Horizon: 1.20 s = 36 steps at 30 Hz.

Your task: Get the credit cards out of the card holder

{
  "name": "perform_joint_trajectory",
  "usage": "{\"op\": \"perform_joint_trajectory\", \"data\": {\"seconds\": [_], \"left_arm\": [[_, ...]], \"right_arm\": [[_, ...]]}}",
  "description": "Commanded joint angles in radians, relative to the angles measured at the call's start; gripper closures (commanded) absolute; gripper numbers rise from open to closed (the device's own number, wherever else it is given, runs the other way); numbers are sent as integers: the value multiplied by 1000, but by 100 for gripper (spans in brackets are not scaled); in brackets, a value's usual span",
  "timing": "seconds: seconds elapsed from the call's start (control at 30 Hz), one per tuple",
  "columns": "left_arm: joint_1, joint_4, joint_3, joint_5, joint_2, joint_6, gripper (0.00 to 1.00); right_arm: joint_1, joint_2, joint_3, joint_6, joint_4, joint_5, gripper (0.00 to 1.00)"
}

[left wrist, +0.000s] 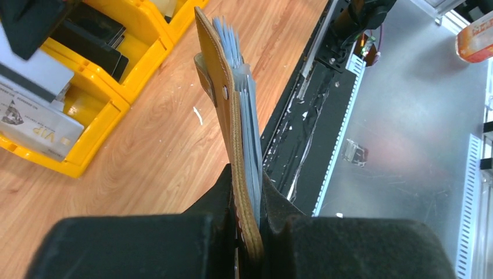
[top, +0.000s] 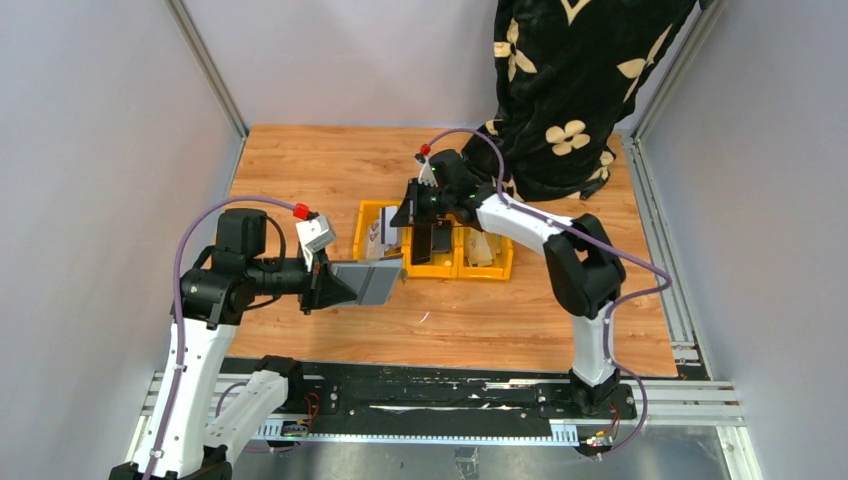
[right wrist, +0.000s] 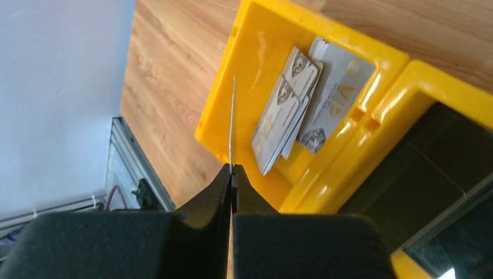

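My left gripper [top: 338, 287] is shut on the brown leather card holder [top: 377, 280] and holds it above the table, in front of the yellow tray. In the left wrist view the card holder [left wrist: 216, 87] stands edge-on between the jaws of the left gripper [left wrist: 247, 187], with its grey sleeves [left wrist: 245, 110] fanned to the right. My right gripper [top: 405, 216] is shut on a thin credit card [right wrist: 233, 116], seen edge-on, over the tray's left compartment. In its own view the right gripper [right wrist: 232, 172] has its fingers pressed together on the card. Grey-white printed cards [right wrist: 302, 102] lie in that compartment.
The yellow three-compartment tray [top: 436, 270] sits mid-table, with black cards [top: 440, 243] in the middle compartment and tan ones [top: 482, 250] in the right. A black patterned cloth hangs at the back right. Metal rails run along the near edge.
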State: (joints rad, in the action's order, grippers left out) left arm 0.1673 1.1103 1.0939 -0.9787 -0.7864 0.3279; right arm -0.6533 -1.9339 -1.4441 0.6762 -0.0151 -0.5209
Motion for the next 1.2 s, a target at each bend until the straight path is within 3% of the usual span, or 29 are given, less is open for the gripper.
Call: {"op": "perform_joint_trajectory", "data": {"seconds": [0.0, 0.1, 0.27, 0.47, 0.63, 0.77, 0.87, 1.0, 1.17], "left_arm": [[8, 4, 25, -5, 0, 70, 100], [9, 3, 18, -9, -9, 98, 100], [37, 5, 9, 22, -59, 153, 100], [208, 18, -22, 241, -175, 282, 100], [391, 25, -18, 473, -366, 367, 100], [553, -4, -39, 745, -536, 445, 100], [621, -60, -53, 850, -659, 477, 100], [659, -172, -18, 971, -815, 488, 85], [697, -316, 9, 1131, -898, 466, 44]], "right_arm": [[-37, -101, -139, -4, 93, 85, 100], [-50, -161, -200, 1, 117, 92, 96], [-57, -181, -269, -25, 163, 93, 56], [-50, -1, -236, -124, 240, 161, 32], [-13, 227, -78, -192, 260, 250, 26], [87, 437, 136, -158, 218, 265, 24], [155, 542, 243, -146, 210, 267, 23], [206, 629, 323, -147, 238, 253, 22], [228, 699, 392, -165, 267, 273, 21]]}}
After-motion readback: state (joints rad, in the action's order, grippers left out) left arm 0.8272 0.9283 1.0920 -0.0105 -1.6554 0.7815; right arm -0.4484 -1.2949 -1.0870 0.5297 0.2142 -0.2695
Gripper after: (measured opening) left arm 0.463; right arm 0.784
